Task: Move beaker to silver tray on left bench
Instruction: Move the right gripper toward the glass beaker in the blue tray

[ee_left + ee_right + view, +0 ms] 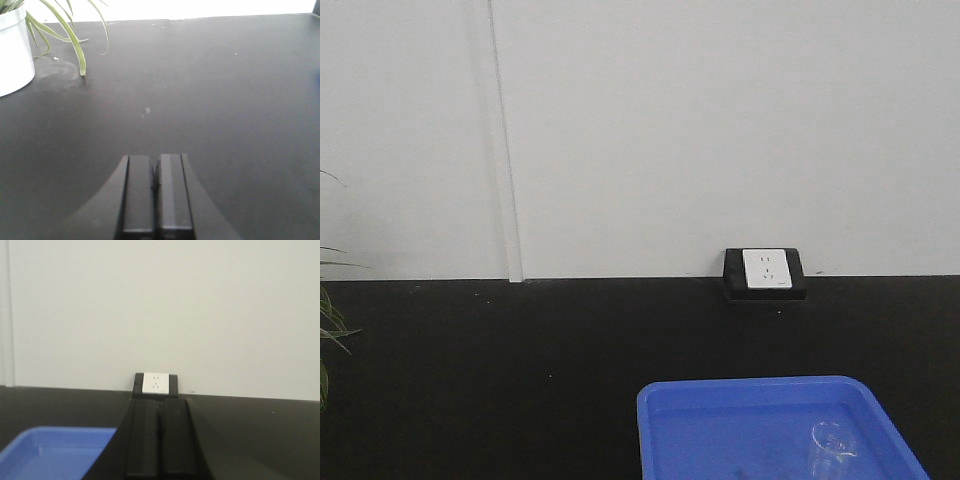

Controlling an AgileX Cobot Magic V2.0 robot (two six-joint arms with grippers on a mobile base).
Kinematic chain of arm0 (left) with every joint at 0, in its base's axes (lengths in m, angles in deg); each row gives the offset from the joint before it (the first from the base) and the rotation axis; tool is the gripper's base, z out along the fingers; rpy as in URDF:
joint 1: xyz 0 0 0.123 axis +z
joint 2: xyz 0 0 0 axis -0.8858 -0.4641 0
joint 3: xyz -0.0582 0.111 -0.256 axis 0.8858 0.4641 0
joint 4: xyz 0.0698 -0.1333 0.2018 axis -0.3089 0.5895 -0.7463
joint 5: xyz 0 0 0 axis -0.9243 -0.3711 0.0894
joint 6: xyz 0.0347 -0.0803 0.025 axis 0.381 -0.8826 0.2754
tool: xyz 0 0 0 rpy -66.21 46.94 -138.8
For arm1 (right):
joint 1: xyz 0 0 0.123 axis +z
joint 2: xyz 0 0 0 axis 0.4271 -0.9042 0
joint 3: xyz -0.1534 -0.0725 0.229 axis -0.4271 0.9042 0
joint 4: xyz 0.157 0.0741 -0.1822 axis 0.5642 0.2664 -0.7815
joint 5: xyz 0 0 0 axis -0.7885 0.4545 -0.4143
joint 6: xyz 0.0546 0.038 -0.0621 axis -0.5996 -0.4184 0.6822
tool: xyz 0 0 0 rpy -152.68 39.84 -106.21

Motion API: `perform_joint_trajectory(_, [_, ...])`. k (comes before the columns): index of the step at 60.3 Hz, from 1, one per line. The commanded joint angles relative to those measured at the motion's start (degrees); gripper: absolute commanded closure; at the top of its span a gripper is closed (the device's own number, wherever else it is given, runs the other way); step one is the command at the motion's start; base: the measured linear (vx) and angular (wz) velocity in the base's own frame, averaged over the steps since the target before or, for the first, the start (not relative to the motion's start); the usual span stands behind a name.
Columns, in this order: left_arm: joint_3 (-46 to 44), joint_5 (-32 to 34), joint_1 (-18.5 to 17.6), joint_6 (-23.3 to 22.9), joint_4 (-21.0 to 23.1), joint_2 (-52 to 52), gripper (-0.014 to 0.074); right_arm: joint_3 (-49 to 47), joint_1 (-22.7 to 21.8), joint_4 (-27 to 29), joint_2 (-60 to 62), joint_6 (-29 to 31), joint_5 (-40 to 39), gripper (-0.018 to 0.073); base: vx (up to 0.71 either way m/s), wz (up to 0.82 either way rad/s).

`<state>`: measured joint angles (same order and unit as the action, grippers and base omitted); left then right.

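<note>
A matte black bench (210, 100) is being backed by a plain white wall, where a white socket (154, 383) is being framed straight beyond the tips of the right gripper (159, 405). Its fingers (145, 440) are being held pressed together, nothing being gripped. A blue tub (55, 450) is being shown low to their left, and the beaker (832, 450) is being kept upright inside it, well apart from both grippers. The left gripper (156, 162) is likewise being held closed and empty above bare bench, a white plant pot (12, 50) being seen far ahead to its left.
</note>
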<state>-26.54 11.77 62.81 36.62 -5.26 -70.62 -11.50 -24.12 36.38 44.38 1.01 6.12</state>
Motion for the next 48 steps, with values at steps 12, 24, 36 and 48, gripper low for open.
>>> perform_joint_trajectory(12, [1.23, 4.48, -0.03, -0.03, 0.43, 0.62, 0.0595, -19.22, -0.14, 0.06, -16.92, -1.84, -1.15, 0.0568, 0.0, 0.0])
perform_joint_trajectory(24, [1.23, 4.48, -0.03, -0.03, 0.43, 0.62, 0.0595, -22.02, -0.14, 0.06, -28.2, -1.84, -1.29, 0.0566, 0.0, 0.0])
perform_joint_trajectory(36, [1.23, 4.48, -0.03, -0.03, 0.43, 0.62, 0.0595, -22.02, -0.14, 0.06, -36.16, -1.84, -2.12, 0.0558, 0.0, 0.0])
perform_joint_trajectory(48, [1.23, 4.48, -0.03, -0.03, 0.43, 0.62, 0.0595, -22.02, -0.14, 0.06, -41.18, -1.84, -2.93, 0.051, 0.0, 0.0])
